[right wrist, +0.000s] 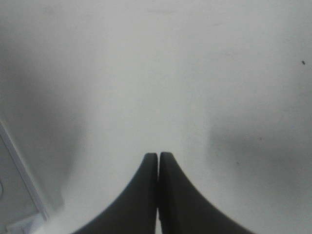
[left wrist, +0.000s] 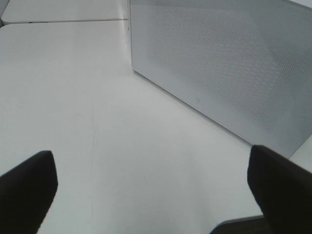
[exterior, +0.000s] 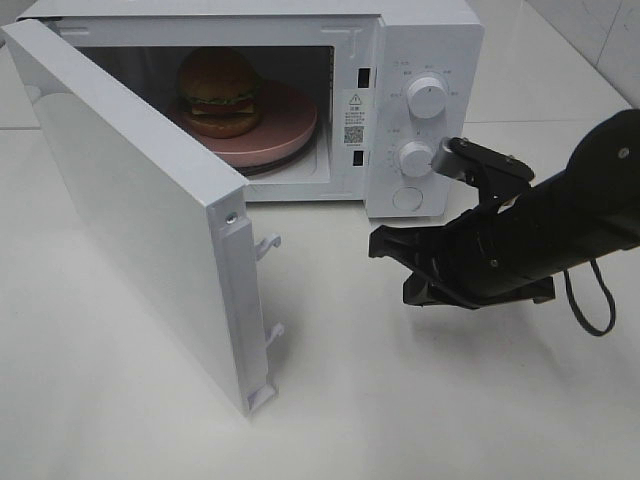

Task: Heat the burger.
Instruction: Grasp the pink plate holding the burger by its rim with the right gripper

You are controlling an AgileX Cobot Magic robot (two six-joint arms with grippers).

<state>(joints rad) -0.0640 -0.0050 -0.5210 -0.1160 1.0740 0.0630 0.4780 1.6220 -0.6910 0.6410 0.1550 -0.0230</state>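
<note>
Burger [exterior: 218, 90] sitting inside the open microwave [exterior: 420, 40], both arms clear of it.
The burger is resting on a pink plate [exterior: 290, 135] in the oven cavity, and the door [exterior: 130, 210] is standing wide open. The right fingers [right wrist: 148, 175] are pressing shut on nothing, hovering over the white worktop [exterior: 400, 400] near the lower knob [exterior: 413, 157]. The left fingers [left wrist: 29, 185] are standing wide apart, empty, facing the door's outer side.

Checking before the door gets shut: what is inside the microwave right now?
The burger sits on a pink plate inside the microwave. The open door covers the cavity's lower left corner, so that part cannot be seen.
</note>
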